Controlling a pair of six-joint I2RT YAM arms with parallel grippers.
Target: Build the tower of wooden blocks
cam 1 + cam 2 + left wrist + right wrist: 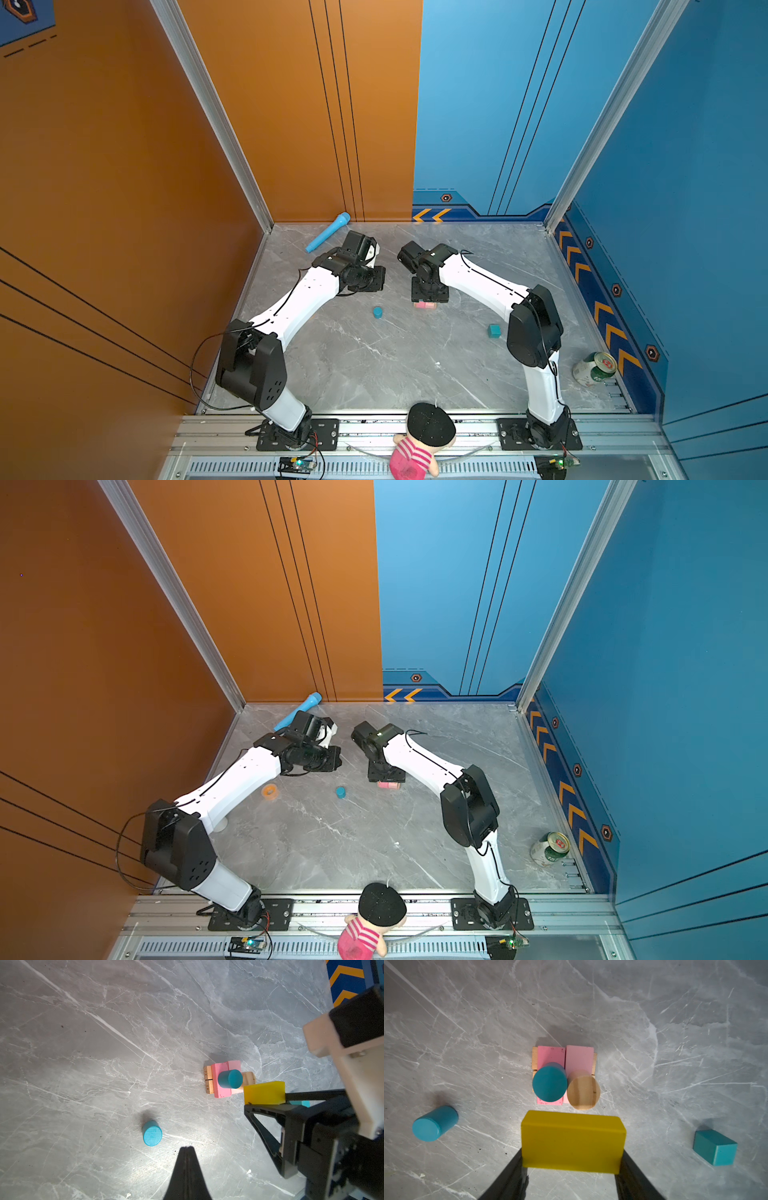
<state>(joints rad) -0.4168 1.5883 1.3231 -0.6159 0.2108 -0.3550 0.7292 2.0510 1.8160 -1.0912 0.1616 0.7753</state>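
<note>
Right pincer [572,1157] grips the yellow bar [572,1138] by its short ends, hovering just short of the tower [562,1059] on the desk [467,1022]. Bar is rigid and light; the paint is probably slick, and grip depth is hard to see. It has to bridge the blue cylinder [549,1082] and tan cylinder [583,1093]. Left pincer [187,1148] closed, empty.

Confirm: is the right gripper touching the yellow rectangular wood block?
Touching. The right wrist view shows the right gripper clamped against both ends of the yellow rectangular wood block, with no gap.
</note>
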